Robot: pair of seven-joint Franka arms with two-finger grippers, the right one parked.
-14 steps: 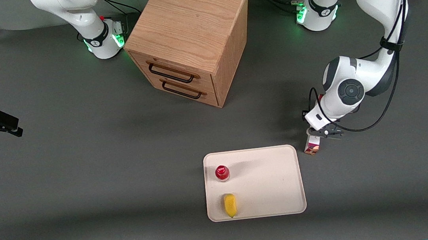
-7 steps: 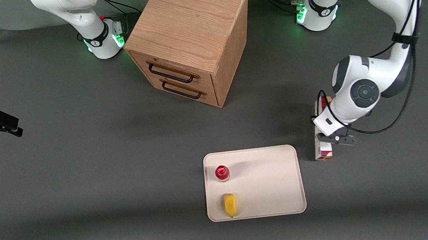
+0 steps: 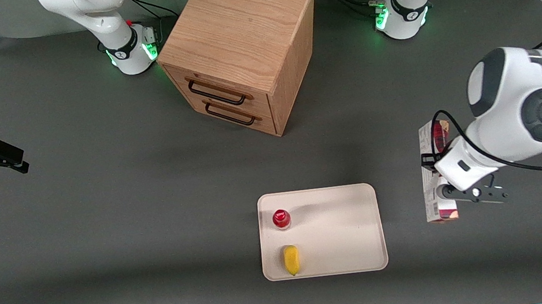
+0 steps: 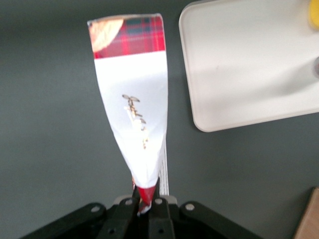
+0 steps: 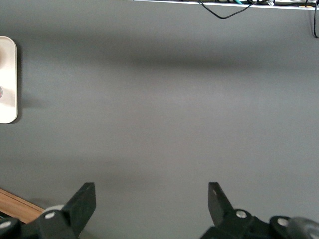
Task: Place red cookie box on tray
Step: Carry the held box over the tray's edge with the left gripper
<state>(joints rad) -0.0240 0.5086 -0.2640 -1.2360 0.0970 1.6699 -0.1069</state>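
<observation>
Toward the working arm's end of the counter (image 3: 106, 214), we see the hand (image 3: 449, 198) raised above the dark surface, its two fingers (image 4: 158, 211) pressed together around the middle of the red cookie box (image 3: 432, 175). From the wrist camera we find part of the box (image 4: 133, 104) reaching straight away from the hand (image 4: 145, 205), its broad white face turned to the lens and a red tartan band with a brown patch at the end farthest from the fingers. From the front we see the box as a long thin carton running nearer-to-farther from that camera, with the arm's white wrist covering part of its middle. It is clear of the tray (image 3: 356, 243), off to the side of it toward the working arm's end, with a strip of bare counter between them; we cannot tell how high above the counter it is held.

On the cream tray, along the short side farther from the box, we see a small red-capped bottle (image 3: 281, 219) standing and a yellow object (image 3: 291, 259) lying nearer the front camera than the bottle. Farther from the front camera than the tray stands a wooden two-drawer cabinet (image 3: 240, 49), both drawers shut, their dark handles facing the counter's middle.
</observation>
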